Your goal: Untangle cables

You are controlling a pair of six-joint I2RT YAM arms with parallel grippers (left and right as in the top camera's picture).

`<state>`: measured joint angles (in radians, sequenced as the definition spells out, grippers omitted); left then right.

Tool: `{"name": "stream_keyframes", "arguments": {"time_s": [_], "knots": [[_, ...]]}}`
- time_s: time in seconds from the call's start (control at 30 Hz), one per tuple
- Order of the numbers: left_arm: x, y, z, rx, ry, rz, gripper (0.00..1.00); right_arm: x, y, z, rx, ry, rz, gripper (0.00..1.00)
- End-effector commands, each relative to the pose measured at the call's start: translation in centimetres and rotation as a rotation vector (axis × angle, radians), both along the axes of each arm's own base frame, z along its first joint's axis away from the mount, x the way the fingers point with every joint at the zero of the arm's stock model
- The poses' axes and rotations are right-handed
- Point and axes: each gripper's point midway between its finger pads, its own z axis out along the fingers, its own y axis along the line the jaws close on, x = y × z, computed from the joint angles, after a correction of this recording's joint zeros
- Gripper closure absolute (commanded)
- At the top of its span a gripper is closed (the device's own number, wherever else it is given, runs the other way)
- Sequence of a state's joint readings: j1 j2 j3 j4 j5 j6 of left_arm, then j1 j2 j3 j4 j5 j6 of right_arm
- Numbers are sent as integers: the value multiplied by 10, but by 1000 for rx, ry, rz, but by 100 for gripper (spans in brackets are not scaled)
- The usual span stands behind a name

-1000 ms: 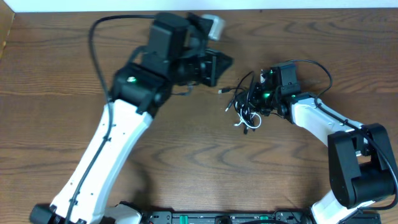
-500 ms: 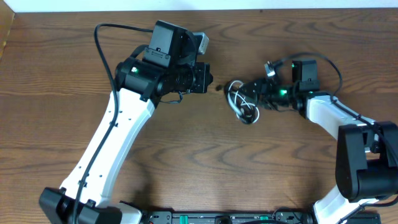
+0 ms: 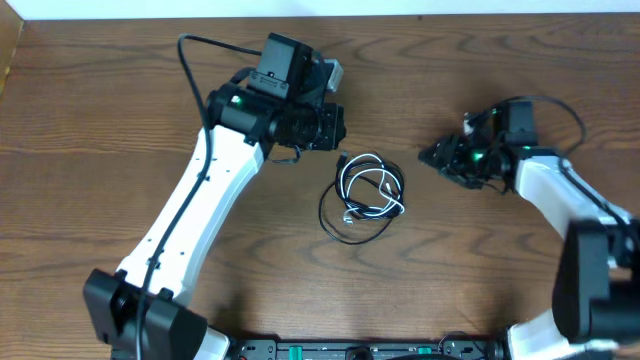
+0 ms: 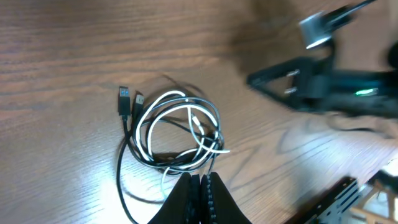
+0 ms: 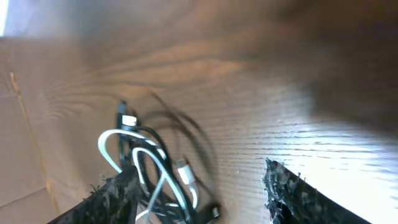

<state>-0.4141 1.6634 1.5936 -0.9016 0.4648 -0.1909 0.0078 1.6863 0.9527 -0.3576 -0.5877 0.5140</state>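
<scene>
The cables (image 3: pixel 365 193) lie on the wooden table as one loose coil of black and white strands, with plug ends at the top left. My left gripper (image 3: pixel 336 126) hovers just up and left of the coil, shut with nothing visibly held. In the left wrist view its fingertips (image 4: pixel 193 183) are pressed together in front of the cables (image 4: pixel 177 134). My right gripper (image 3: pixel 430 157) is right of the coil, clear of it, and open. Its wrist view shows the cables (image 5: pixel 155 168) ahead, seen between its spread fingers (image 5: pixel 118 199).
The left arm's thick black wire (image 3: pixel 190 60) arches over the back left of the table. A black base rail (image 3: pixel 360 350) runs along the front edge. The table's back edge (image 3: pixel 450 14) meets a white wall.
My right gripper has opened, let go of the cables and pulled back to the right. The coil now lies lower and further left on the table. The left gripper moved down closer to the table.
</scene>
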Motion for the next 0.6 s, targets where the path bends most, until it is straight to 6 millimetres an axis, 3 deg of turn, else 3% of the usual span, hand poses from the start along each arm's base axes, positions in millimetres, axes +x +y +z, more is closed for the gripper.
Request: {"name": "stream_keyframes", "arguments": {"time_s": [0.0,0.13,0.2,0.33,0.57], "knots": [[-6,-4,-17,58,-19,-128,92,6,-20,34,-64,-123,-18,37],[-15,-13,-48,119,11,-265,83,1,-39,58,-92,-184,-35,34],[-15,-19,-67,143,23,-328,73,-5,-45,63,-104,-185,-35,34],[-5,-33,-108,169,23,-418,61,-15,-47,59,-117,-156,-16,34],[22,-41,-165,206,23,-415,52,-26,-45,53,-120,-112,4,34]]}}
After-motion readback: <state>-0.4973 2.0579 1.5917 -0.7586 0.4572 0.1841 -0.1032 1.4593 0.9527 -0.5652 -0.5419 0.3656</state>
